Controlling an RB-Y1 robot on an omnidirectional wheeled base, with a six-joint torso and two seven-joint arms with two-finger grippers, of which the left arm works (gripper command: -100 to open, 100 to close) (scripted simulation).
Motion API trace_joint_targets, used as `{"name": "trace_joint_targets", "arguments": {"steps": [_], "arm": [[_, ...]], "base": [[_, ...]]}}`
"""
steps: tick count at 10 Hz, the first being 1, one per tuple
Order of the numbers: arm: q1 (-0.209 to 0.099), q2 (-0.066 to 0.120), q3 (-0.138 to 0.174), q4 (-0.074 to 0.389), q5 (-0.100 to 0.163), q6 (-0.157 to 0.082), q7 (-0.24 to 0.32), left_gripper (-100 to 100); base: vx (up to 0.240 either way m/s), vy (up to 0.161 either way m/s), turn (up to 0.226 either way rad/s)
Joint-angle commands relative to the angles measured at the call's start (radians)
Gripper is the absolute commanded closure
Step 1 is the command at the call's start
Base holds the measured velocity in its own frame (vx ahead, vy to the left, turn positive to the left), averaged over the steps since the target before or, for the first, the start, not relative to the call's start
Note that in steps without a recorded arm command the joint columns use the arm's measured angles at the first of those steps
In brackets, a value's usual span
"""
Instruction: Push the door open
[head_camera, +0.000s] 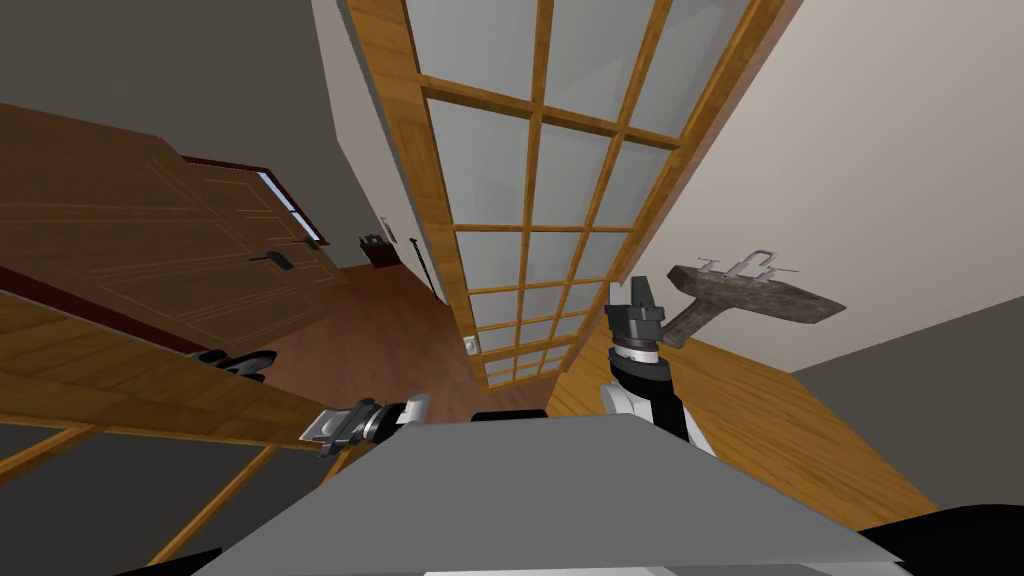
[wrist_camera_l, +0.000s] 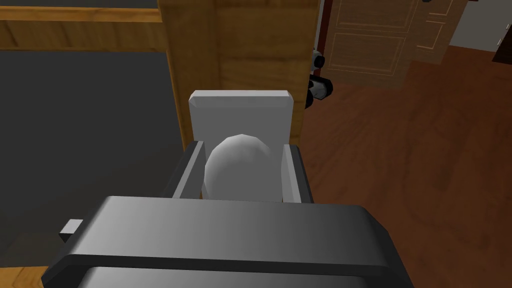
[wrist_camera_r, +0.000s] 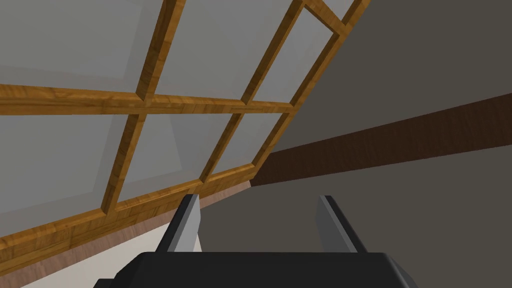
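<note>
As left hand (wrist_camera_l: 243, 146) clamps knob (wrist_camera_l: 237, 167), fingers (wrist_camera_l: 290, 172) close-set

Domestic interior, a home's hallway meeting a washroom. Evidence: a tall glazed wooden door (head_camera: 530, 200) with a grid of pale panes, centre; a dark panelled wooden door (head_camera: 170, 250) with a black lever handle (head_camera: 272, 260), far left; a wood-framed door with dark panes (head_camera: 150, 390), near left, fitted with a round grey knob (wrist_camera_l: 237, 165); a reddish-brown plank floor (head_camera: 400, 340) beyond the glazed door; a lighter wooden floor (head_camera: 800, 440) on the right; a grey pedestal washbasin (head_camera: 770, 300) with a tap (head_camera: 750, 265) against a plain cream wall (head_camera: 880, 150), right.
</note>
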Motion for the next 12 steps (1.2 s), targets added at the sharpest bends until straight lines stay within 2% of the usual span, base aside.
{"name": "trace_joint_targets", "arguments": {"steps": [1, 3, 7, 10, 11, 12], "arm": [[-0.008, 0.021, 0.013, 0.02, 0.007, -0.029, 0.006, 100], [-0.014, 0.021, 0.046, 0.023, 0.03, -0.05, -0.006, 100], [-0.02, 0.012, 0.087, 0.027, 0.058, -0.077, -0.02, 100], [-0.029, -0.022, 0.143, 0.031, 0.096, -0.114, -0.039, 100], [-0.031, -0.003, 0.133, 0.058, 0.089, -0.112, -0.027, 100], [-0.033, 0.02, 0.165, 0.059, 0.112, -0.136, -0.035, 100]], "base": [[0.004, 0.047, -0.051], [0.009, 0.093, -0.112], [0.001, 0.12, -0.09], [0.018, 0.145, -0.136], [-0.006, 0.067, -0.031], [-0.046, 0.145, -0.092]]}}
